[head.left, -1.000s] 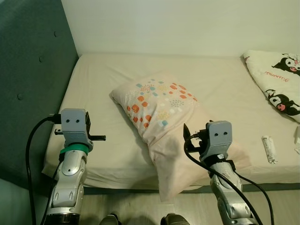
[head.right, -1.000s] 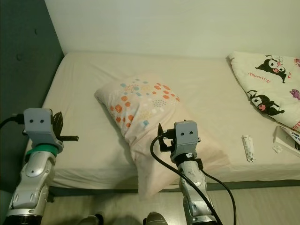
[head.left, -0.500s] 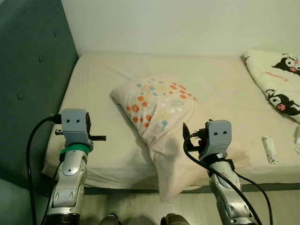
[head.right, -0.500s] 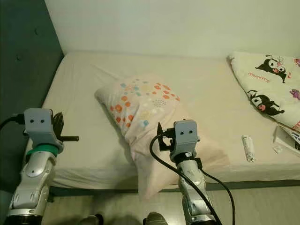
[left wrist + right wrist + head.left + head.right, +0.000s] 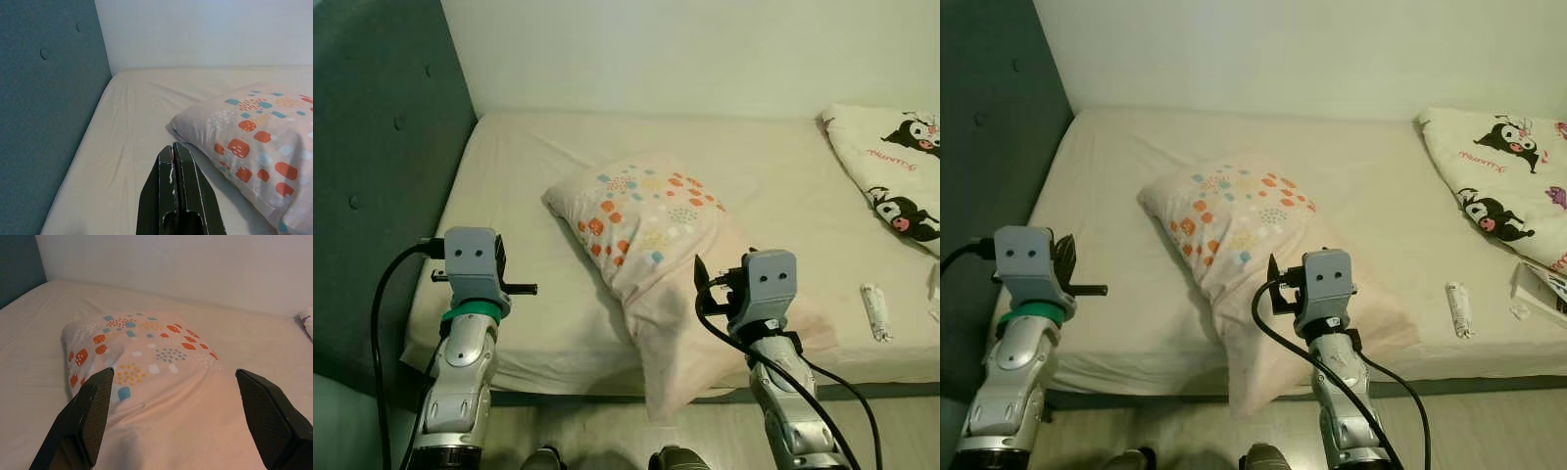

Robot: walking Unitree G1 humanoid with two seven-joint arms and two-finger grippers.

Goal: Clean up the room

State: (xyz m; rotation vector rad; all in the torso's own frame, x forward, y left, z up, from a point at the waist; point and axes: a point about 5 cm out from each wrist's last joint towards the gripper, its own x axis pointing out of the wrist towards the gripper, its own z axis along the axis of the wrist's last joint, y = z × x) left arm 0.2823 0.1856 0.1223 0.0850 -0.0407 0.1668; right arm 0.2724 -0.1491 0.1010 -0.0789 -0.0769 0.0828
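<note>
A pale pink pillow (image 5: 646, 220) with orange and blue patches lies in the middle of the bed (image 5: 529, 176), its near end drooping over the front edge. My right gripper (image 5: 174, 373) is open just above the pillow's near part, both fingers over it and neither touching it. My left gripper (image 5: 172, 146) is shut on nothing and hovers over the bare sheet to the left of the pillow (image 5: 254, 147), near the bed's front left corner.
A teal padded headboard (image 5: 372, 147) runs along the left of the bed. A cartoon-print blanket (image 5: 891, 166) lies at the far right. A small white tube (image 5: 872, 308) and a box (image 5: 1538, 289) sit near the right front edge. Floor shows below the bed.
My left arm has stayed in place. The pillow and my right gripper are as before.
</note>
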